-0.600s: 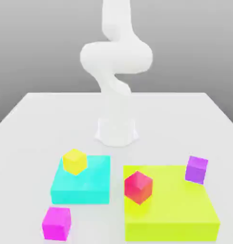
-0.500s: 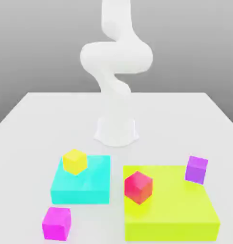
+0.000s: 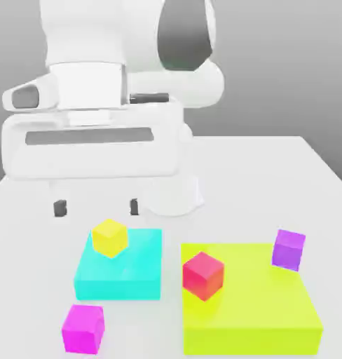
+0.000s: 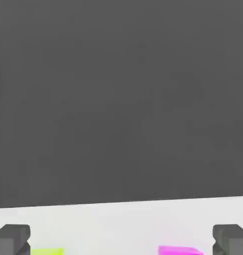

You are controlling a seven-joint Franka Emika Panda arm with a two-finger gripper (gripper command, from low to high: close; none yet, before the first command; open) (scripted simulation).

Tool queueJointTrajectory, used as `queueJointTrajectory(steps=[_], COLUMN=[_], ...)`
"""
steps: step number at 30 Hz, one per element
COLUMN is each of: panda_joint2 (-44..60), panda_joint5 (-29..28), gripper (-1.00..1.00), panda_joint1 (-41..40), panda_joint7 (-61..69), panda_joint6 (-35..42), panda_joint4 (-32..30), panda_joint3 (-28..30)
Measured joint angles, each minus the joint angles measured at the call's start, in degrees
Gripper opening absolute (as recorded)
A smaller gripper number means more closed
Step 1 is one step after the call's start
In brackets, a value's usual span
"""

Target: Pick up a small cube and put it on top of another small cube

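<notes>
The end effector [image 3: 97,207] hangs above the bench [image 3: 33,231] with its two dark fingertips [image 3: 59,208] set wide apart and nothing between them; it sits toward the exterior view's left, behind the cyan block [image 3: 121,270] that carries the yellow cube [image 3: 108,236]. The magenta cube [image 3: 83,328] lies on the bare bench in front of the cyan block, near the front edge, well apart from the fingers; the red cube [image 3: 202,275] stands on the lime slab [image 3: 258,312] close to its left side, and a violet cube [image 3: 289,249] perches at the slab's far right corner.

The step in hand looks to be the reach for the magenta cube, with the grasp not yet begun. To do it well, bring the hand forward over the cyan block high enough to clear the yellow cube; centre the open fingers over the magenta cube, square to its faces; descend straight. In the hand view a magenta patch [image 4: 179,250] shows between the fingertips, probably that cube's top, though too little appears to be sure.
</notes>
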State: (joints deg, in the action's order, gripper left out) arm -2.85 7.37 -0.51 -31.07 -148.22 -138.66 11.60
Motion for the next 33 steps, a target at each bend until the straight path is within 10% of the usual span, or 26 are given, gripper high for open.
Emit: queueJointTrajectory(steps=[12,13,33], panda_joint2=[24.6,26.4,1.6], panda_joint5=[3.8,4.5,-4.8], gripper=[0.0,-1.0,-1.0], panda_joint1=[-5.8,-6.6,4.1], panda_joint7=[6.7,7.2,13.0], panda_joint6=[-13.0,-14.4,2.3], panda_joint4=[-1.3,-0.9,-9.0], panda_joint3=[-1.7,-2.6,-6.0])
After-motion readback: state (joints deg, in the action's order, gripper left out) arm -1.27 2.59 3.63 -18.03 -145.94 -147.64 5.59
